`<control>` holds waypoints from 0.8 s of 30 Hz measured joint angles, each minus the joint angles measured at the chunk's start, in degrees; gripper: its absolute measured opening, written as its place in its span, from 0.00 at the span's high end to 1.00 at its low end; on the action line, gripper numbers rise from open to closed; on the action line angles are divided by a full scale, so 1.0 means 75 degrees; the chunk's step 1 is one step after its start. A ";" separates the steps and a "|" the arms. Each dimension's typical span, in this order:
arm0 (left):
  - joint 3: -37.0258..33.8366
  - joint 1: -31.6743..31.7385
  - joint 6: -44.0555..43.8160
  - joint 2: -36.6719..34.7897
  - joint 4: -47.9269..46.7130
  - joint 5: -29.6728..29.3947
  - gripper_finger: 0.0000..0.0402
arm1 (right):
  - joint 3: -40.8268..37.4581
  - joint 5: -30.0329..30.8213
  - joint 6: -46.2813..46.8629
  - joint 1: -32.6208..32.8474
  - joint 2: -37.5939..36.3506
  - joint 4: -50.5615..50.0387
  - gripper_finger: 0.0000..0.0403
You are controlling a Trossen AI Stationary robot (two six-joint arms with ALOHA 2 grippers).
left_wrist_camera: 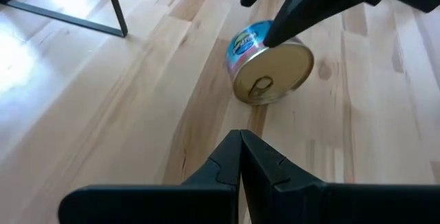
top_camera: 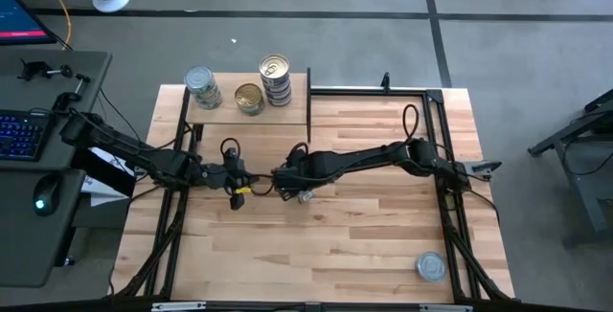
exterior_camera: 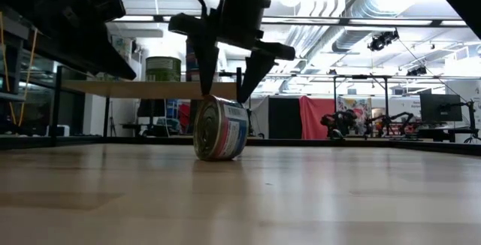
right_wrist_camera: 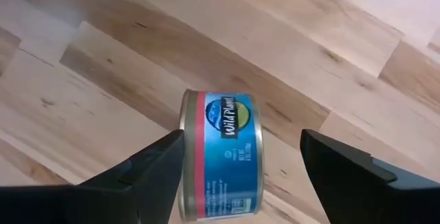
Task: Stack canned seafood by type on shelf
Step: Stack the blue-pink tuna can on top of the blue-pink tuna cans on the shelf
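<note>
right pincer [exterior_camera: 229, 91]: hanging over the middle of the tabletop [top_camera: 364, 245], fingers spread wide, one tip on each side of a tin but not squeezing it, so it's got hold of nothing

tin on its side [exterior_camera: 220, 128]: lying on its rim near the middle of the tabletop, blue and white label with a red band, gold end with the pull tab facing the left arm; in the right wrist view [right_wrist_camera: 221, 155] it sits right in the gap between the two fingers

left pincer [left_wrist_camera: 240, 157]: fingers pressed fully together, empty, parked just beside the tipped tin on the left-edge side and pointing at its gold end

shelf [top_camera: 230, 114]: small light wood board on thin black legs at the far edge of the tabletop, toward the far left corner

tins on the shelf: a greenish-label one [top_camera: 202, 87] at the shelf's left end, a low gold-topped one [top_camera: 249, 98] in the middle, and a taller stack of blue-white ones [top_camera: 275, 79] just beside it on the right

stray tin [top_camera: 431, 267]: silver top, upright, way off by the near right corner of the tabletop, well apart from everything else
</note>
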 joint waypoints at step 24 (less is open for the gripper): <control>0.0004 0.0000 0.0074 0.0000 -0.0202 0.0012 1.00 | -0.0114 -0.0745 -0.4224 -0.0021 -0.0144 0.0658 0.30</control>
